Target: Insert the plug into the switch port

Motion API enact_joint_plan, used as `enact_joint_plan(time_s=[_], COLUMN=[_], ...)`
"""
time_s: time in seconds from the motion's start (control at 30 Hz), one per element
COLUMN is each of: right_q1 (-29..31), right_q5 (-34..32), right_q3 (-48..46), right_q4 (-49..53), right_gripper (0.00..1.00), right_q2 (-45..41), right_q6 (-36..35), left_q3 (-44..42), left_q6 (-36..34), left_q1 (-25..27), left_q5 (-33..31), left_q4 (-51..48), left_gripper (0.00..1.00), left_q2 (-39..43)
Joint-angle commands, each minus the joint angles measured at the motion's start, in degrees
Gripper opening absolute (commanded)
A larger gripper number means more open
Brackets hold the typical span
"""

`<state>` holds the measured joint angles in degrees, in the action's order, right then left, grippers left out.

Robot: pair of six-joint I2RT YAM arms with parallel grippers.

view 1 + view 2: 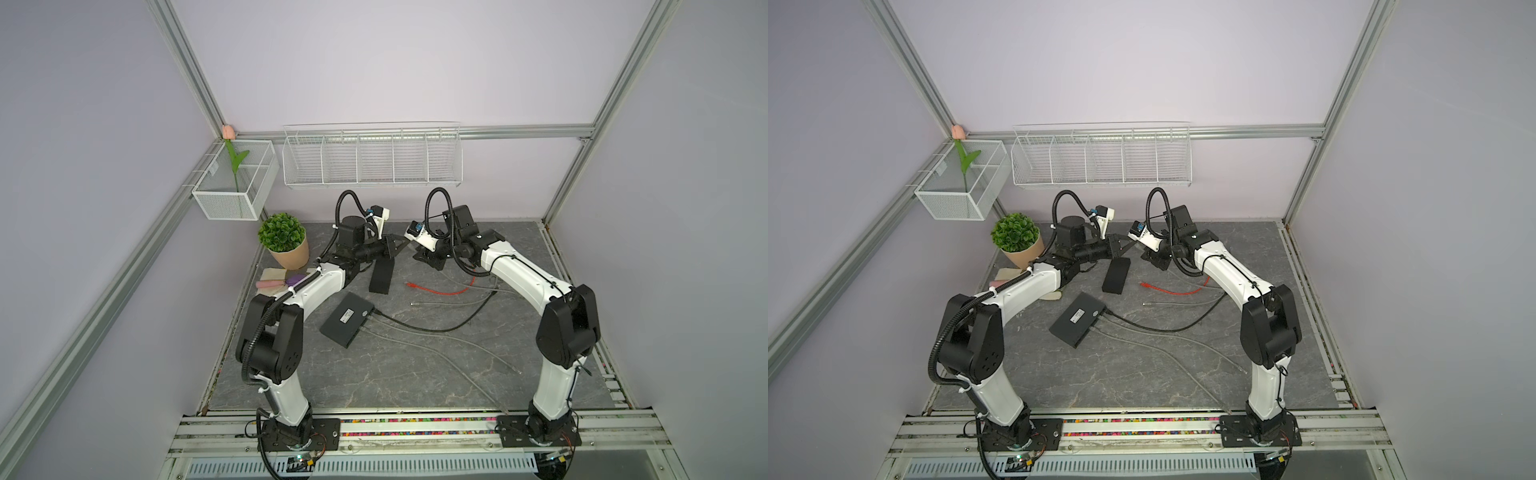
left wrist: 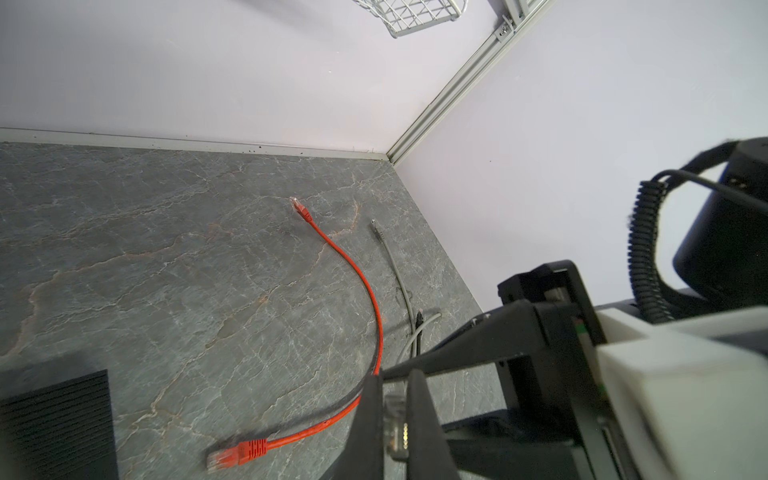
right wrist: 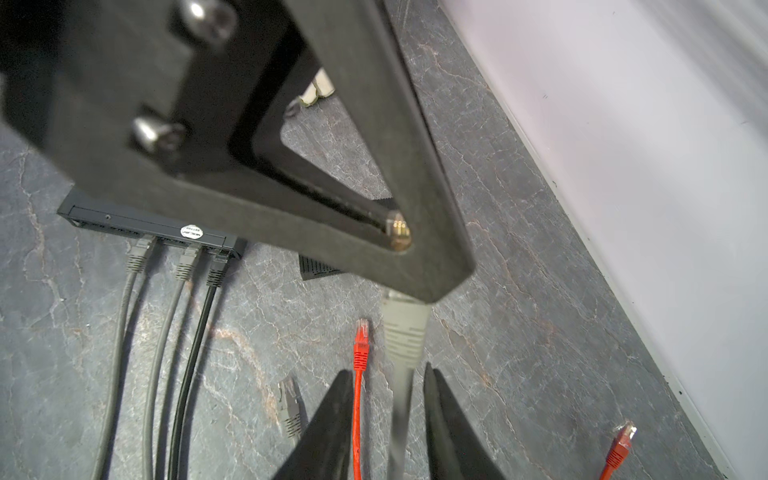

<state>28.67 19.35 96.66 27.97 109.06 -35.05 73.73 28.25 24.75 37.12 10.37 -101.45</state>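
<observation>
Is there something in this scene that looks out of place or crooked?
Mostly the switch: it lies askew to the table edges, with three cables plugged in. The red cable lies loose, both ends unplugged. The left tool pinches the grey plug, away from the switch.
</observation>
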Motion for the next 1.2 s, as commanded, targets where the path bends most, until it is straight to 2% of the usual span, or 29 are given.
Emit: enact_joint_plan(time_s=[0.0, 0.3, 0.47, 0.5, 0.53, 0.57, 0.6, 0.67, 0.87, 0.93, 1.17], right_q1=[0.4, 0.4, 0.4, 0.4, 0.5, 0.4, 0.4, 0.4, -0.4, -0.9, -1.2], right_q5=[1.3, 1.4, 1.2, 1.0, 0.6, 0.1, -0.1, -0.9, -2.8, -2.9, -7.8], right_q3=[1.6, 1.2, 1.2, 1.2, 1.4, 1.8, 2.0, 3.1, 8.8, 12.7, 34.9], right_q4=[0.0, -2.7, -3.0, -3.1, -3.1, -2.7, -2.2, -0.5, 6.2, 10.1, 33.0], right_gripper=[0.26, 0.08, 0.07, 0.07, 0.07, 0.07, 0.07, 0.07, 0.07, 0.07, 0.07], right_q2=[1.0, 1.4, 1.2, 1.2, 1.3, 1.4, 1.7, 2.4, 7.2, 10.1, 25.0], right_q6=[-0.1, 1.4, 1.5, 1.5, 1.5, 1.3, 1.1, 0.1, -2.6, -3.7, -7.8], left_q3=[1.9, 1.6, 1.4, 1.3, 1.3, 1.3, 1.2, 0.3, -1.7, 0.2, 6.4], left_q6=[0.3, 0.2, 0.5, 0.5, 0.5, 0.5, 0.7, 1.8, 7.7, 7.4, 3.4], left_q1=[-0.3, -0.8, -1.1, -1.1, -1.2, -1.5, -1.8, -3.2, -10.9, -12.4, -13.8], left_q5=[0.0, 0.1, 0.6, 0.6, 0.6, 0.6, 0.3, -0.9, -0.6, -0.6, -4.8], left_q4=[0.4, 0.4, 0.8, 0.8, 0.8, 0.8, 0.6, 1.5, 7.3, 5.4, -1.9], left_gripper=[0.00, 0.00, 0.00, 0.08, 0.30, 0.47, 0.54, 0.61, 0.60, 0.58, 0.56], left_q2=[0.3, 0.3, 0.2, 0.3, 0.4, 0.5, 0.7, 1.5, -0.5, -3.1, -12.4])
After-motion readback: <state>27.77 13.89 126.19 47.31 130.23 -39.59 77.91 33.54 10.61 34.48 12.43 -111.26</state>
